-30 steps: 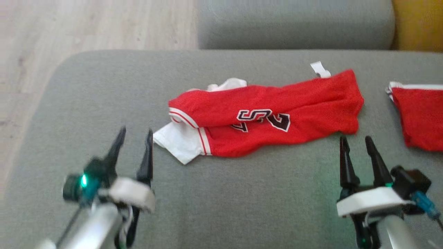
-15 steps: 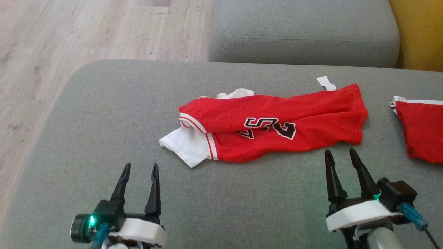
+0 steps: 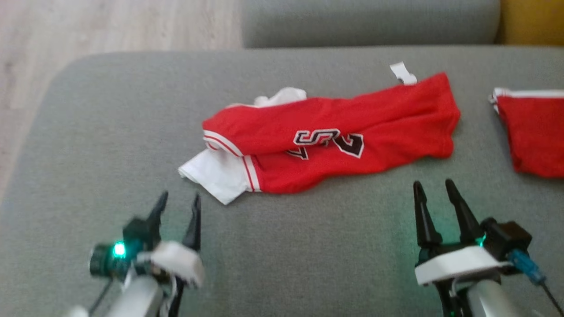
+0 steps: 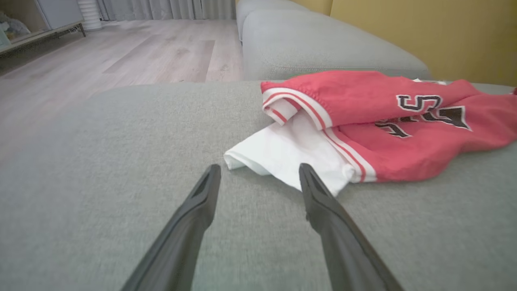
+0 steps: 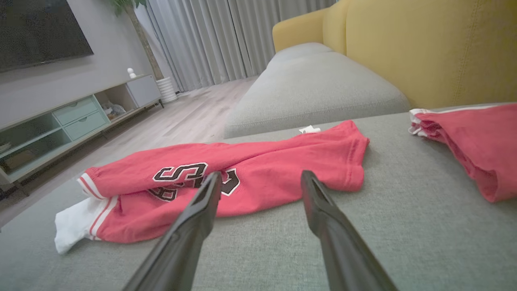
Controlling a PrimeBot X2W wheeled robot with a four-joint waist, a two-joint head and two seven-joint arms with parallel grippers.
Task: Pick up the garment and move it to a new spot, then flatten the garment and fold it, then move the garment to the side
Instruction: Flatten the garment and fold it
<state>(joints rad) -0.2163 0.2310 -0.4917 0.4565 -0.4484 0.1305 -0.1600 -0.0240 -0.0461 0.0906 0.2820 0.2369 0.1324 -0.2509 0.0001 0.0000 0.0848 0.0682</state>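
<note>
Head camera has shifted, so discount the slide of the whole view. Measured against the garment [image 3: 352, 119], your left gripper [image 3: 181, 196] has closed in on the white sleeve [image 3: 216, 176], now at its 1 o'clock. Both grippers are spread apart and empty. The garment lies bunched on the sofa cushion [image 3: 308, 246] at your 12 o'clock, with the right gripper [image 3: 432, 183] near its hem. Judgement: pick-up approach, nothing grasped yet.

Head view down; wrist views low, close, sharing the garment [image 3: 343, 119]
</note>
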